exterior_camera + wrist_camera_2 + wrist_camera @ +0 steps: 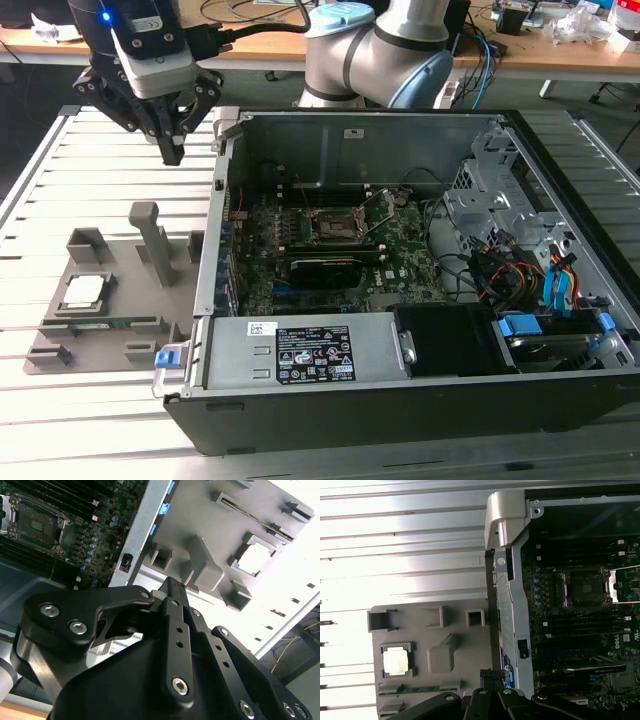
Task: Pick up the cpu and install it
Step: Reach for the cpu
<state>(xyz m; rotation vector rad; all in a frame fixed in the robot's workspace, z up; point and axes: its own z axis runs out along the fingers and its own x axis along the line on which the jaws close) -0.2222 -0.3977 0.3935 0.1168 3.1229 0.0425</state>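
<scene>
Your hand hangs over the slatted metal bench, just off the corner of the open computer case on the exterior view's left. Its black fingers are drawn together to a single tip and carry nothing. In the second wrist view you see them meeting, with the grey holder tray beyond the tip.

The cpu lies flat in its square pocket on that tray, well apart from the hand and closer to the camera than the hand in the exterior view. In the first wrist view the cpu shows as a pale bright square inside the pocket's raised rim. A long green memory stick sits in a slot of the same tray, just beside the cpu's pocket.

Inside the case the motherboard lies flat, and the cpu socket shows dark with its metal frame around it. You find the same socket in the first wrist view, on the far side of the case wall from the tray. The tray rests right beside the case.
</scene>
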